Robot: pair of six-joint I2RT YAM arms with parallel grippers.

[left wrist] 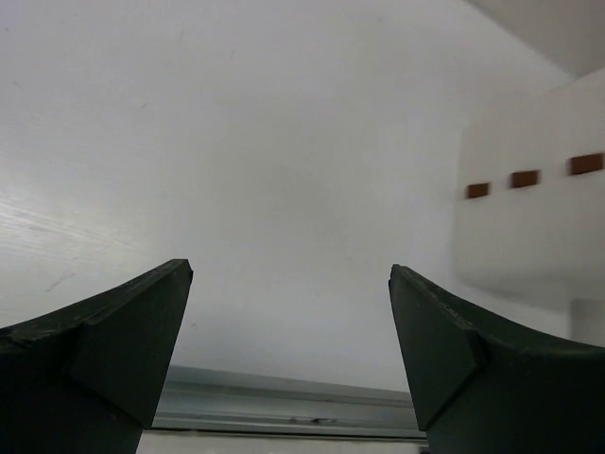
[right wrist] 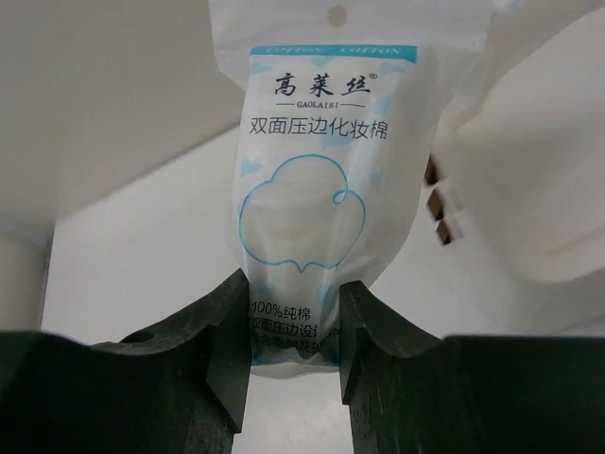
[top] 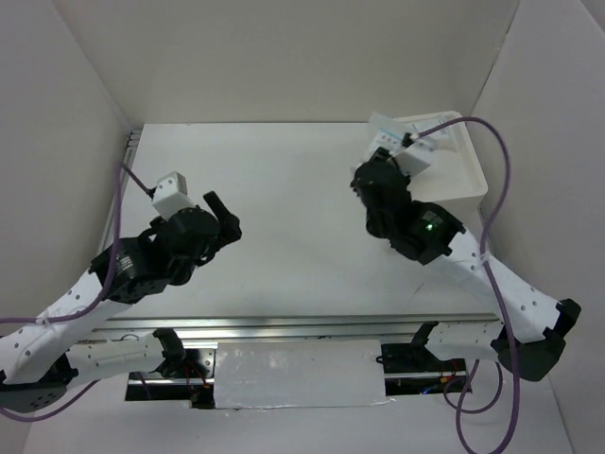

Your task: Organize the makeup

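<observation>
My right gripper (right wrist: pixel 295 322) is shut on the lower end of a white-and-light-blue cotton-pad packet (right wrist: pixel 317 189) and holds it up beside the white drawer box (right wrist: pixel 539 142). In the top view the packet (top: pixel 386 126) hangs at the box's left edge, above the right gripper (top: pixel 386 151). My left gripper (top: pixel 230 216) is open and empty over the table's left half; in its wrist view the jaws (left wrist: pixel 291 284) stand wide apart with nothing between them. No sponges, palettes or pencil are in view.
The white drawer box (top: pixel 454 165) stands at the far right corner; the left wrist view shows its side (left wrist: pixel 529 227) with small brown slots. White walls (top: pixel 76 113) enclose the table. A metal rail (top: pixel 312 326) runs along the near edge.
</observation>
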